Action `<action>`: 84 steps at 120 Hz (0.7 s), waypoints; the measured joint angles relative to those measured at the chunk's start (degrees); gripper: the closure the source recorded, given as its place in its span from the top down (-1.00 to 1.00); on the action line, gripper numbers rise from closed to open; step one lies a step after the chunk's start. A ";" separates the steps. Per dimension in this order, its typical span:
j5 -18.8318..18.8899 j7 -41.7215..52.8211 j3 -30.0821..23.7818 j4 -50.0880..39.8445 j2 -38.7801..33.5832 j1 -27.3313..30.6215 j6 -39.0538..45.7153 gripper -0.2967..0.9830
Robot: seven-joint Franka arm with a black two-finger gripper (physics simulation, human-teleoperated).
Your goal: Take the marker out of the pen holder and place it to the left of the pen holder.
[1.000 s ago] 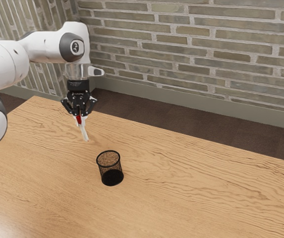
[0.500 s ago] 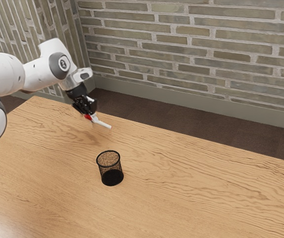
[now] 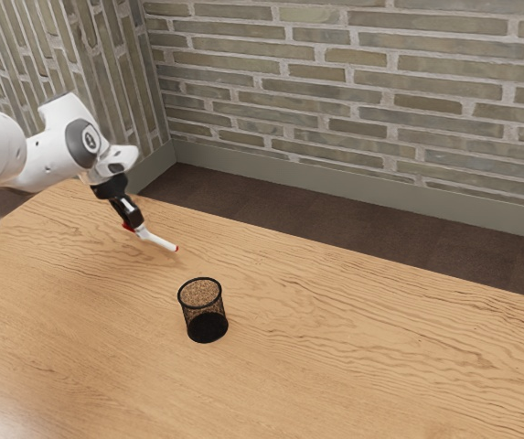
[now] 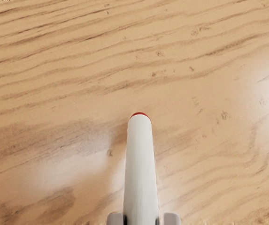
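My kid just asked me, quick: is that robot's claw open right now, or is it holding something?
Gripper: closed, holding the white marker, with a finger on each side.

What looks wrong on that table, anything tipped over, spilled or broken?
Nothing stands out. The mesh pen holder stands upright and looks undamaged, and I see no spill. The marker slants, but that looks ordinary, since it is gripped between the fingers.

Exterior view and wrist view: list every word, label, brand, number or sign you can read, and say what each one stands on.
No text can be read.
Robot arm: a small round emblem on a dark joint cover, too small to read.
Marker: no lettering visible.
Pen holder: no lettering visible.
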 joint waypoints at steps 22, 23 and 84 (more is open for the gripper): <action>-0.63 6.46 0.02 -0.09 0.44 0.64 -0.38 -0.08; -0.64 6.71 0.02 -0.08 0.45 0.64 -0.40 -0.05; 32.48 -18.13 1.07 0.35 -32.06 -29.28 -23.85 0.48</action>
